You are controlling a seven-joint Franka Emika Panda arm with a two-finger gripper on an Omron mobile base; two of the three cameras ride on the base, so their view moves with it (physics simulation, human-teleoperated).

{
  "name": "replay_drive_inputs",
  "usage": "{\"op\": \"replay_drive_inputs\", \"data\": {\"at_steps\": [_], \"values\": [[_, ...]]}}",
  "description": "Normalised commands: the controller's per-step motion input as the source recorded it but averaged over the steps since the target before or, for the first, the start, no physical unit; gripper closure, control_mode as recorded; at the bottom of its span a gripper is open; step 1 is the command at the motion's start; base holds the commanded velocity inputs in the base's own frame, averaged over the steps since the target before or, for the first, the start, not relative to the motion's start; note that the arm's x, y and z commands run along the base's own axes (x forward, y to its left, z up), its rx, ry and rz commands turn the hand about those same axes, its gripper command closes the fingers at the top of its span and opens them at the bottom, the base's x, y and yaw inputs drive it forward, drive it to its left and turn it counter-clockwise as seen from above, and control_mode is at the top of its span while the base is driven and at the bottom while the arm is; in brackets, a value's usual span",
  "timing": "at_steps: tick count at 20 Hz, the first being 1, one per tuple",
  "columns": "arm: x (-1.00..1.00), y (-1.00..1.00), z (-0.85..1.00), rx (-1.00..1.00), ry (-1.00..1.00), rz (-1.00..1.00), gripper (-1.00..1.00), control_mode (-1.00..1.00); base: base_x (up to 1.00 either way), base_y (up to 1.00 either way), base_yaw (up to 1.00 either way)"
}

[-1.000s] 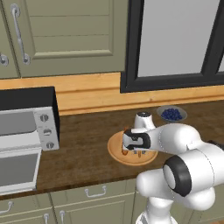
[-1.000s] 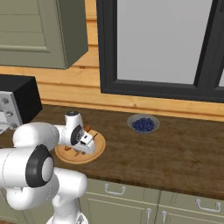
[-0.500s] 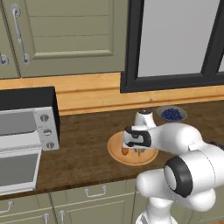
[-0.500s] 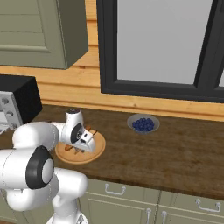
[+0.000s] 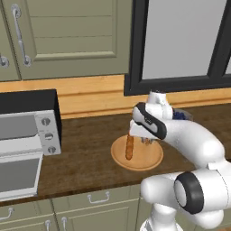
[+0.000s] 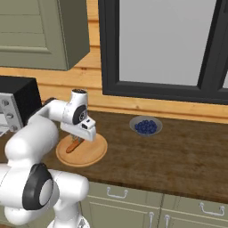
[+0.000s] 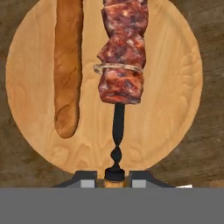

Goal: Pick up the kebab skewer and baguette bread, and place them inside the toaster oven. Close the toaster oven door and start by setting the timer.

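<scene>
Left end of the worktop: toaster oven (image 5: 27, 135), door (image 5: 18, 176) dropped open toward the front edge, cavity clear to load. Well to its right, near the front edge, the round wooden board (image 5: 153, 160) carries only the baguette; the skewer is held above it. Baguette bread (image 7: 68, 65) lies flat on the board's left half, long axis front to back, parallel to the kebab skewer (image 7: 121, 57) and just beside it, not touching.

Gripper (image 7: 114, 177) is closed tight on the skewer's light-brown wooden handle; meat chunks sit further along, pointing away from the hand. In the base views the skewer looks lifted clear of the board.

Risks, as I judge them:
- Grip is at the far end of a thin stick with the load hanging out front, so it could pivot or droop between the fingers on the swing left.
- A drooping tip could nudge the baguette or catch the door edge on entry.
- Blueberry bowl (image 6: 146, 126) sits toward the back edge on the right, out of the path.
</scene>
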Motion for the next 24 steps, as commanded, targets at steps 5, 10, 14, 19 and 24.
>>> {"op": "replay_drive_inputs", "data": {"at_steps": [5, 10, 14, 19, 24], "values": [[-0.23, 0.09, 0.69, 0.0, 0.15, 0.0, 1.0, -1.0, 0.0, 0.0, 0.0], [-0.66, 0.22, 0.44, 0.0, 0.09, 0.0, 1.0, -1.0, 0.0, 0.0, 0.0], [-0.54, 0.11, 0.37, 0.0, 0.03, 0.0, 1.0, -1.0, 0.0, 0.0, 0.0], [-0.36, 0.0, 0.44, -0.01, -0.02, 0.02, 1.0, -1.0, 0.0, 0.0, 0.0], [-0.5, 0.03, 0.31, -0.02, -0.14, 0.07, 1.0, -1.0, 0.0, 0.0, 0.0]]}}
